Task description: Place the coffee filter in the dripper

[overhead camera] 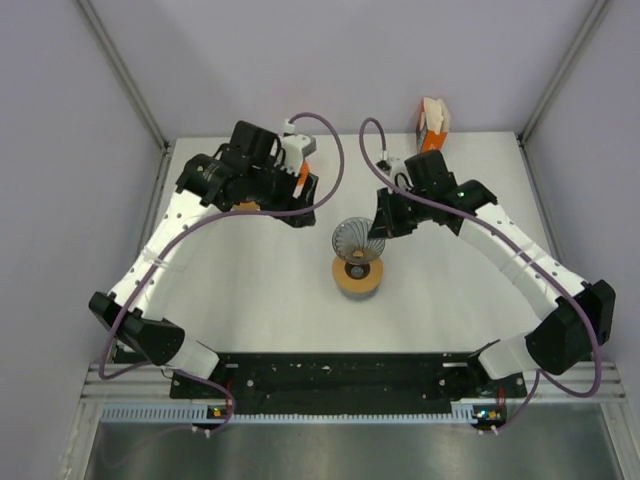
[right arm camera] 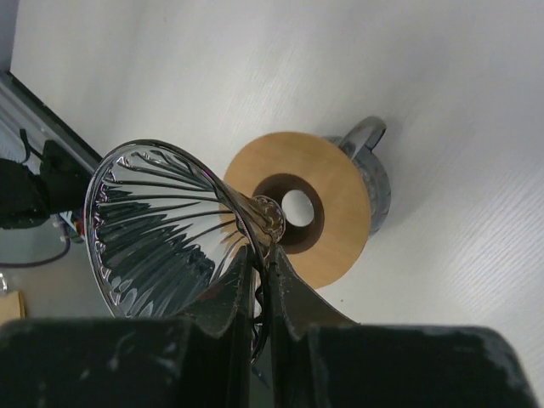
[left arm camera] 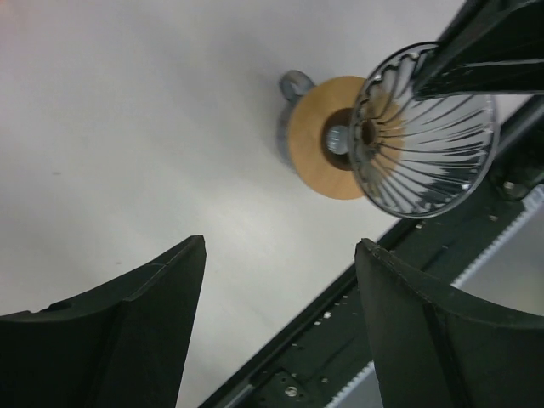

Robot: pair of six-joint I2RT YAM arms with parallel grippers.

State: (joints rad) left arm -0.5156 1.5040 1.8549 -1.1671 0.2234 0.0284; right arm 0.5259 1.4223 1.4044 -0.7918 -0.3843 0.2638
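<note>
White tabletop (overhead camera: pixel 260 300), walled enclosure. Left arm (overhead camera: pixel 165 250) reaches in to just left of centre; right arm (overhead camera: pixel 520 260) reaches in toward centre. Orange-and-white box (overhead camera: pixel 433 125) stands at the far edge, behind the right arm.

Centre of tabletop: grey cup (right arm camera: pixel 380 191), handle out to one side, capped by a flat wooden ring (right arm camera: pixel 340 212) with a round hole in the middle.

Dripper (right arm camera: pixel 161 229): clear ribbed glass cone, held above and just beyond the ring. Long axis tilted well off upright. Narrow end points down at the ring's hole, and the wide mouth opens away from it, toward the far side. Cannot tell whether the tip touches the ring.

Right pincer (right arm camera: pixel 262 268): clenched on the dripper, fingers pinching the glass wall at the wide rim.

Left pincer (left arm camera: pixel 280 246): released, fingers spread wide, nothing between them, hovering well apart from the cup.

Coffee filter: cannot pick it out in any view.
</note>
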